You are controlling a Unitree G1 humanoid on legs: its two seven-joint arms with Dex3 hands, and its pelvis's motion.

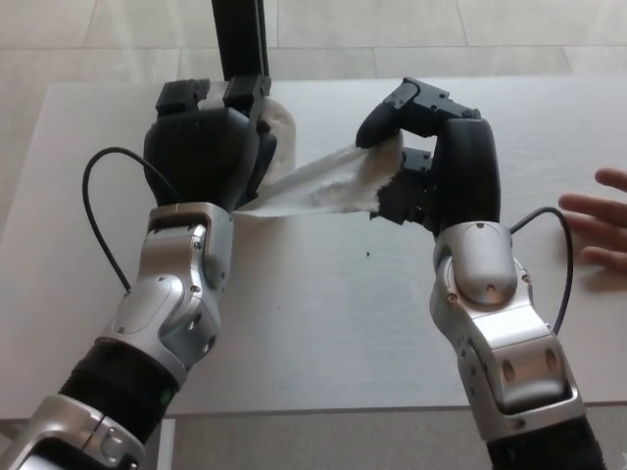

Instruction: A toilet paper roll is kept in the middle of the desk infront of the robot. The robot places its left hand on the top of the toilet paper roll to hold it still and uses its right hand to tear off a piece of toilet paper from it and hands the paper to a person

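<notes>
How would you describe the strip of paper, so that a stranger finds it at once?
Look at the white desk, between the two black hands. The strip of paper stretches from the roll under the left hand to the right hand. It alone is thin, crumpled and hanging in air.

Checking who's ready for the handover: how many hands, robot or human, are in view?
3. The robot's black left hand presses on the white toilet paper roll; its black right hand grips the stretched paper sheet; a person's bare hand rests at the white desk's right edge.

Left robot hand [204, 147] on the roll [279, 132]; paper strip [328, 181] runs right to right robot hand [431, 162].
</notes>
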